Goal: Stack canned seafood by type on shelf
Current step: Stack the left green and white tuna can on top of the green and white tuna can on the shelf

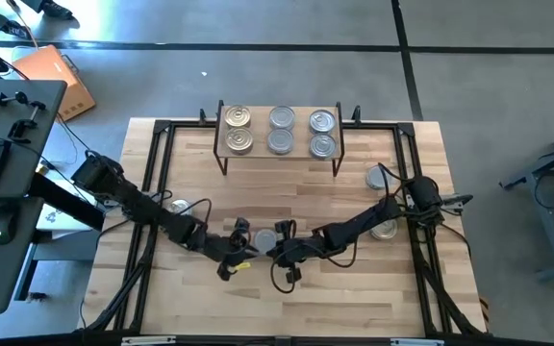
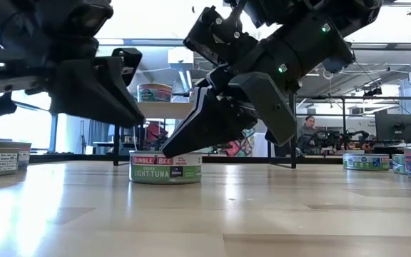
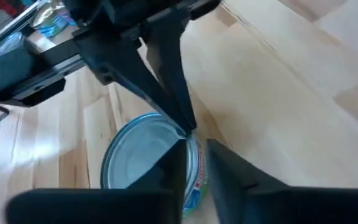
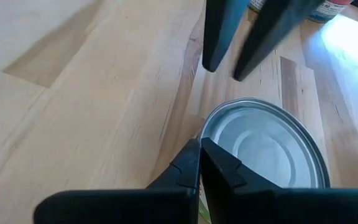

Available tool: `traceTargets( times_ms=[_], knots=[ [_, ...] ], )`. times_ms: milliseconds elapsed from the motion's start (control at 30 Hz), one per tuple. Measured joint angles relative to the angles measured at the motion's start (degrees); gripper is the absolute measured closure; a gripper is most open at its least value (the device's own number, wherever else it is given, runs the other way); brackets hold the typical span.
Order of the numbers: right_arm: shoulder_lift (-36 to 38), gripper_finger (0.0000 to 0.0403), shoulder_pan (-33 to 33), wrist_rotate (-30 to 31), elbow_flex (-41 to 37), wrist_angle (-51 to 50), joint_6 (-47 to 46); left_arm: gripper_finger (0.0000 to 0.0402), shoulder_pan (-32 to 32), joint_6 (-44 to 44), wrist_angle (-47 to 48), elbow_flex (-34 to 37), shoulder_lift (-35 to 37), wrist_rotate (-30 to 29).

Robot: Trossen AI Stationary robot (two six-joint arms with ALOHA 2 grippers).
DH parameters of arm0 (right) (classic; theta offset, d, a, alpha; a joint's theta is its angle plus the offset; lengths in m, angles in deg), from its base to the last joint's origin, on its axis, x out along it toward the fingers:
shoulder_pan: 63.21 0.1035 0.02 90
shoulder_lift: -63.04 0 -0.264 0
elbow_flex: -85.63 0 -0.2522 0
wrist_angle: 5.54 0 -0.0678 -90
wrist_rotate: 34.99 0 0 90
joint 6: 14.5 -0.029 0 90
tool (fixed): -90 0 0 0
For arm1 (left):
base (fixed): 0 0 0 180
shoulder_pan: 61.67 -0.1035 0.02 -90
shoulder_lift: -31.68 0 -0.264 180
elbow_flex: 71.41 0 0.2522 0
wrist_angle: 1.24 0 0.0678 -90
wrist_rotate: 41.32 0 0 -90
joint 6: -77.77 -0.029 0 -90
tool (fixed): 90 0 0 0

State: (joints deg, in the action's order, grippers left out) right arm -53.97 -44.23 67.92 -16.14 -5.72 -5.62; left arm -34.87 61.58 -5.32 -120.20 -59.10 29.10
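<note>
The counter (image 1: 354,298) carries the whole job, and the shelf (image 1: 279,114) at its far edge serves as the landmark. On the shelf top six tins (image 1: 280,132) already sit in three columns of two, so I judge the task about halfway. Six tins remain off it: one (image 1: 378,177) just beyond the shelf's right end, two (image 1: 385,230) farther toward the front on that side, two (image 1: 178,206) out past the shelf's left end, and the tuna tin (image 2: 165,168) well in front of the shelf's middle, standing flat on the counter.

Both arms meet over that tuna tin. The right end effector (image 2: 173,152) has its fingers pressed shut together, tips down at the tin's rim, gripping nothing. The left end effector (image 3: 194,146) hovers just beside the same tin, its fingers barely parted with the rim at the narrow gap; I cannot tell whether it grips.
</note>
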Motion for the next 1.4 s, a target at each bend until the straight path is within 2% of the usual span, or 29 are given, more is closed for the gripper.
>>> traceTargets(
  times_ms=[200, 333, 467, 733, 933, 1100, 1233, 1400],
  knots=[
    [0.0, 0.0403, 0.0, -1.2, 0.0, 0.4, 0.0, 0.0261, -1.6, -1.5, 0.9, 0.0, -1.3, 0.7],
    [0.0, 0.0403, 0.0, -1.6, 0.0, 0.6, 0.0, 0.0249, -3.0, -2.2, 0.7, 0.0, -3.6, 4.5],
    [0.0, 0.0403, 0.0, -1.6, 0.0, 0.7, 0.0, 0.0280, -3.9, -1.5, 0.5, 0.0, -4.2, 5.0],
    [0.0, 0.0403, 0.0, -1.9, 0.0, 1.0, 0.0, 0.0389, -5.1, -2.0, 0.7, -0.2, -4.1, 9.9],
    [2.3, 0.0399, 0.2, -2.0, -0.1, 0.2, -1.2, 0.0395, -5.1, -2.1, 0.8, -0.2, -4.1, 10.9],
    [6.2, 0.0353, 0.4, -1.9, -0.1, -3.4, -4.3, 0.0401, -5.0, -1.9, -0.3, -0.2, -4.2, 11.7],
    [8.0, 0.0291, 1.1, -1.4, 0.0, -5.6, -4.1, 0.0401, -5.0, -1.1, -1.1, -0.1, -4.1, 11.9],
    [7.9, 0.0216, 2.3, 3.1, 0.0, -9.3, -3.9, 0.0402, -5.0, -0.3, -1.6, -0.1, -3.8, 11.9]
  ],
)
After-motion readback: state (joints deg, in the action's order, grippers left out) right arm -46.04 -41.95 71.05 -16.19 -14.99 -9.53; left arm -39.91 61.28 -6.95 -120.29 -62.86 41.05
